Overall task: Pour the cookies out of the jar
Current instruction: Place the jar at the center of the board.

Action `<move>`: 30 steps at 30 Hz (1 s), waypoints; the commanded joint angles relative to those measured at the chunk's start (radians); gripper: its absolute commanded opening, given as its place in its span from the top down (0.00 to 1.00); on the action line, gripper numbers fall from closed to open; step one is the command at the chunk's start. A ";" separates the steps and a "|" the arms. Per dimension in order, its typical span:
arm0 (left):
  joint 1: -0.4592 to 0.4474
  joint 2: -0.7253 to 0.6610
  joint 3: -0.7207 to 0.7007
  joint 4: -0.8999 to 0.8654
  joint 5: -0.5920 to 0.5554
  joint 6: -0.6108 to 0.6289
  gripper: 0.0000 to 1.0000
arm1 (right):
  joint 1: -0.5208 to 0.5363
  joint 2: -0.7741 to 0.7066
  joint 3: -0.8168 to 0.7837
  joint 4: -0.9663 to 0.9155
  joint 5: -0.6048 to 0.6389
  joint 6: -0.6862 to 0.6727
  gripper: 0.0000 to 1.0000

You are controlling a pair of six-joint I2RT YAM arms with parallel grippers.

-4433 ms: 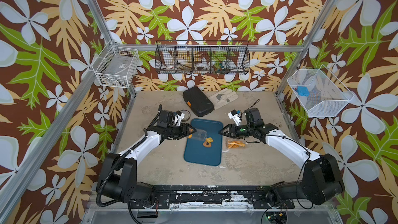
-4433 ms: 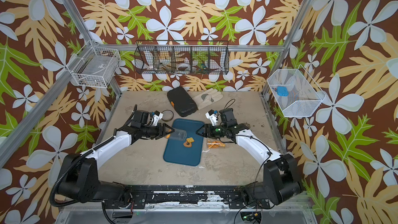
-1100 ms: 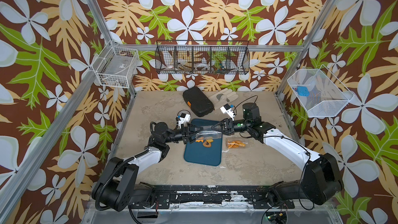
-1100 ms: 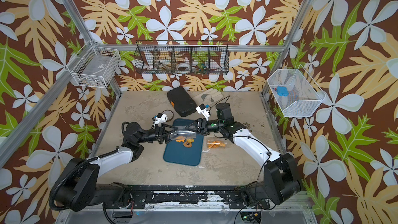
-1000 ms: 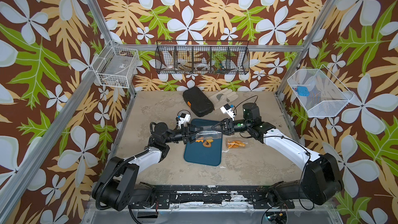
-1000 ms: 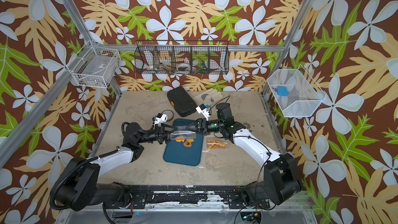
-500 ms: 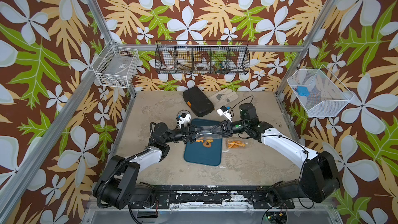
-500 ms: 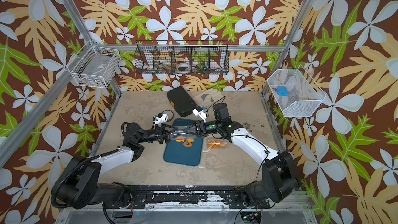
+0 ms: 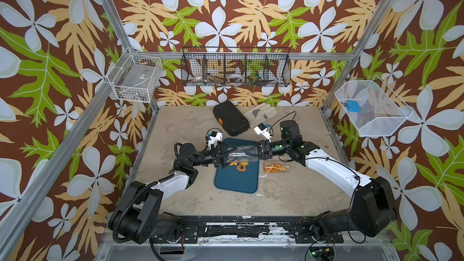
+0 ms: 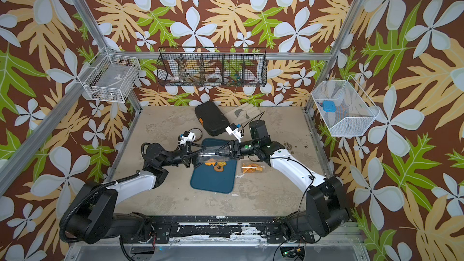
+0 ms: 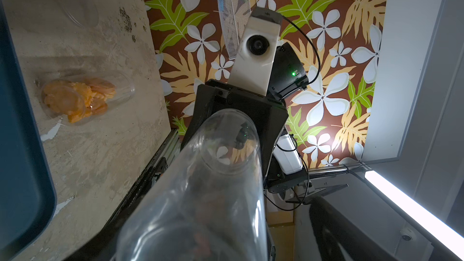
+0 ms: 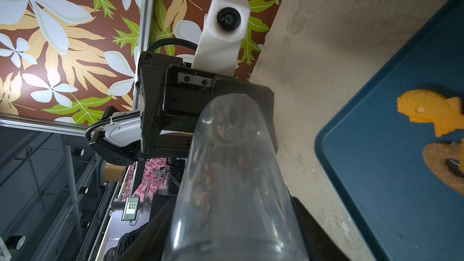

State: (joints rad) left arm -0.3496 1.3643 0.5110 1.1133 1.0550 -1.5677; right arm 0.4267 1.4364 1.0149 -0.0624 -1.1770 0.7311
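The right gripper (image 9: 250,154) is clasping the jar (image 9: 239,156); the left gripper (image 9: 226,158) is gaping open. Cookies (image 9: 241,167) are lying at its 6 o'clock.

There were two clear jars, an empty jar (image 9: 238,156) and a filled jar (image 9: 274,167), one clear lid (image 11: 72,3), one blue tray (image 9: 236,183), three cookies (image 10: 219,167) showing on it, one black case (image 9: 229,118), one glove (image 9: 262,114), one tape roll (image 10: 200,133) and three wire baskets (image 9: 226,59).

2 arms reach inward, wrists level, claws facing; left claw (image 9: 225,156) spread wide, right claw (image 9: 248,152) seemingly clamped.
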 commanded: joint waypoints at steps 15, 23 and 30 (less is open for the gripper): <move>0.063 -0.147 0.342 -1.542 -0.579 1.081 0.00 | -0.192 0.198 0.375 -0.632 0.572 -0.376 0.42; 0.027 -0.209 0.283 -1.570 -0.592 1.062 0.00 | -0.188 0.489 0.798 -0.874 0.980 -0.516 0.43; 0.012 -0.206 0.289 -1.610 -0.601 1.095 0.00 | -0.141 0.724 1.090 -1.021 1.172 -0.596 0.43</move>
State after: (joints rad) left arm -0.3332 1.1561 0.7902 -0.4644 0.4713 -0.5148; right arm 0.2722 2.1166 2.0552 -0.9768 -0.1310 0.1894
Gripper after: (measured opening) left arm 0.998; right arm 0.609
